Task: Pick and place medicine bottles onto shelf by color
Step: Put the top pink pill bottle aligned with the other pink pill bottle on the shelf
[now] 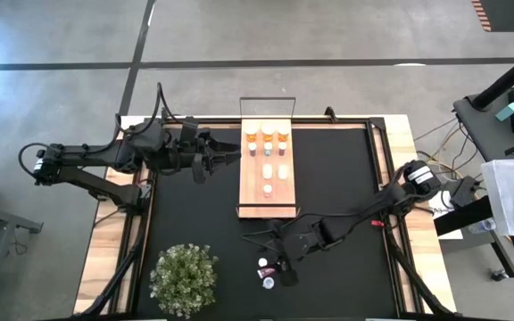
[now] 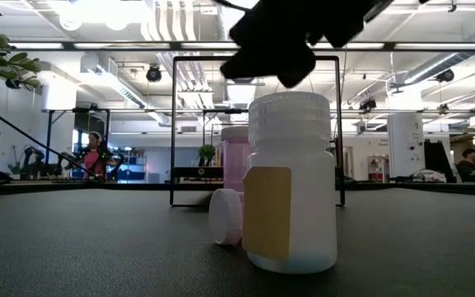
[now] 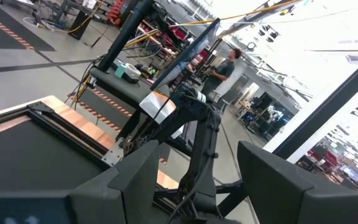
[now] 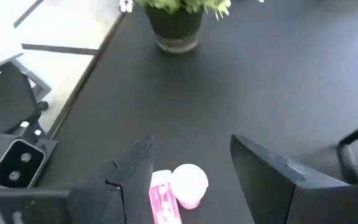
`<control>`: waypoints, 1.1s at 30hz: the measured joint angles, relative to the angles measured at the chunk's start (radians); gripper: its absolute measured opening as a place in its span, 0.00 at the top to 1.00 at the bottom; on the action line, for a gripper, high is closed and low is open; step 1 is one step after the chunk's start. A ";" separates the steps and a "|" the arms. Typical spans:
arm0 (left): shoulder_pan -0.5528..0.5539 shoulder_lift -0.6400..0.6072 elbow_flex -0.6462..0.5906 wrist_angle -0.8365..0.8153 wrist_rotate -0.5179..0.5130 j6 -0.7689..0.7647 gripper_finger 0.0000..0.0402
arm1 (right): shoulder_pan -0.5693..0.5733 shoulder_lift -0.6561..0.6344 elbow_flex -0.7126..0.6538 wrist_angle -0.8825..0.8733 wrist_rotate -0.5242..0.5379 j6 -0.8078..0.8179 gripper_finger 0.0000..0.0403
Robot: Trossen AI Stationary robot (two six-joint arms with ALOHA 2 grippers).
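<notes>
From above, the shelf (image 1: 268, 171) at twelve o'clock carries about nine bottles (image 1: 268, 150), orange ones at its far end and white nearer. Three bottles (image 1: 268, 271) remain on the mat (image 1: 346, 205) at six o'clock, just beside the right gripper (image 1: 286, 267); the left gripper (image 1: 230, 156) waits beside the shelf.

At table height, a white bottle (image 2: 291, 186) stands in front, a pink one (image 2: 234, 161) behind it and another lying on its side.

The left wrist view shows its fingers (image 3: 132, 177) apart and empty.

The right wrist view shows open fingers (image 4: 272, 168) straddling the lying pink bottle (image 4: 178, 186). Judged so, the task is over half done.
</notes>
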 joint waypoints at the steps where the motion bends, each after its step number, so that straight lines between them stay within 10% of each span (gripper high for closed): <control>1: 0.000 0.000 0.000 0.000 0.000 0.000 0.50 | 0.001 0.007 0.000 0.001 0.000 0.013 0.50; 33: 0.000 0.000 -0.004 0.000 0.000 0.000 0.50 | 0.009 0.167 -0.002 0.039 0.053 0.099 0.51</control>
